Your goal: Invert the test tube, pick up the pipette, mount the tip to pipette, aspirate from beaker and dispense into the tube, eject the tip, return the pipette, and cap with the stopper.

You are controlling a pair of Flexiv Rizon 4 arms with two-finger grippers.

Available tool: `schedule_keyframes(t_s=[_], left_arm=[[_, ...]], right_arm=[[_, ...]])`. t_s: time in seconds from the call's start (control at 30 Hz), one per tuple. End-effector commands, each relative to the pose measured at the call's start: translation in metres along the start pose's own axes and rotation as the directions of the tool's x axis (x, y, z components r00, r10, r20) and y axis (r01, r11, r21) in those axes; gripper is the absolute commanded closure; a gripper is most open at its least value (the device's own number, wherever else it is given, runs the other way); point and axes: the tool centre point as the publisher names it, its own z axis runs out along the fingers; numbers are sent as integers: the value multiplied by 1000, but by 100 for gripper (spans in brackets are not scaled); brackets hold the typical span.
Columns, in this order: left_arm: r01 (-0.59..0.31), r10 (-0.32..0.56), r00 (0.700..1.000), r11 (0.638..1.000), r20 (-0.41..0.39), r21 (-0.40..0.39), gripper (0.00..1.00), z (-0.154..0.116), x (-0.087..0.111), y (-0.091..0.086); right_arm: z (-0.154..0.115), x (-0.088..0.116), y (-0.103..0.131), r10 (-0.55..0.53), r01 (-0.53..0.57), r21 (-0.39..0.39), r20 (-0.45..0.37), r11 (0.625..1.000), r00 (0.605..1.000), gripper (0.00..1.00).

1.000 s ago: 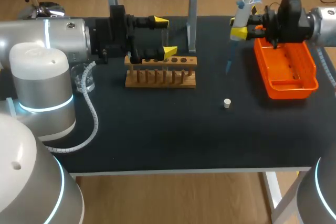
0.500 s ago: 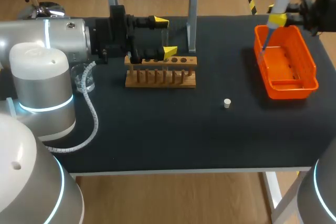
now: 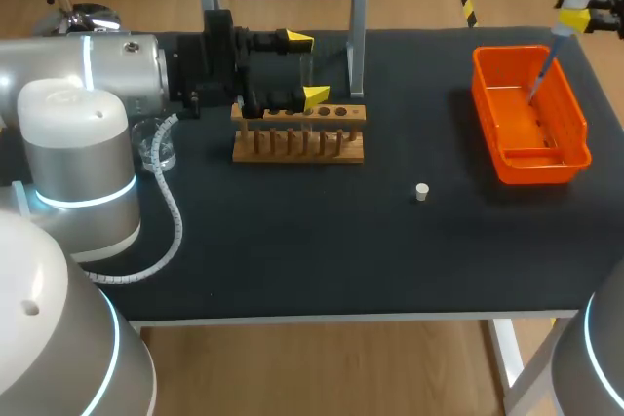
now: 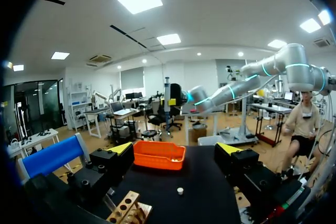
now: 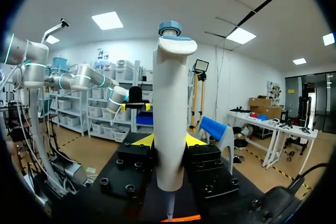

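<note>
— At the table's [image 3: 292,250] left end, which vessel stands there?
— A clear beaker [image 3: 156,146], just beside my left arm; whether it holds liquid, I cannot tell.
— And next along?
— A wooden rack [image 3: 298,135] with a row of holes. The left gripper [image 3: 306,69] hangs over it, fingers wide apart and clamped on nothing. A faint clear test tube [image 3: 307,85] seems to rise from the rack between the yellow tips.
— Anything loose?
— A small white stopper [image 3: 421,192] lies alone on the dark top, between rack and tray.
— The tray?
— An orange tray [image 3: 531,170] near the right edge; its contents are too small to tell.
— The pipette?
— The right gripper [image 5: 169,141] is closed on the pipette [image 5: 170,103], upright, a finger pressing each side. It hangs at the far right corner, its thin tip [image 3: 544,73] above the tray. Any lettering is too small to read.
</note>
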Motion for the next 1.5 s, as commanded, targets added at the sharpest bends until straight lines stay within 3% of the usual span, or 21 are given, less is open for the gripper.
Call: schedule_keyframes(t_s=[0.03,0.57,1.5], left_arm=[[-1,1,1000,1000,3,2,0,0,1,0],[-1,1,1000,1000,3,2,0,0,1,0],[-1,1,1000,1000,3,2,0,0,1,0]], right_arm=[[-17,-13,-5,-5,4,-5,-86,1000,996,100],[-44,-24,-18,-3,0,-20,-142,1000,990,100],[-52,-17,-38,20,-17,20,-184,1000,983,100]])
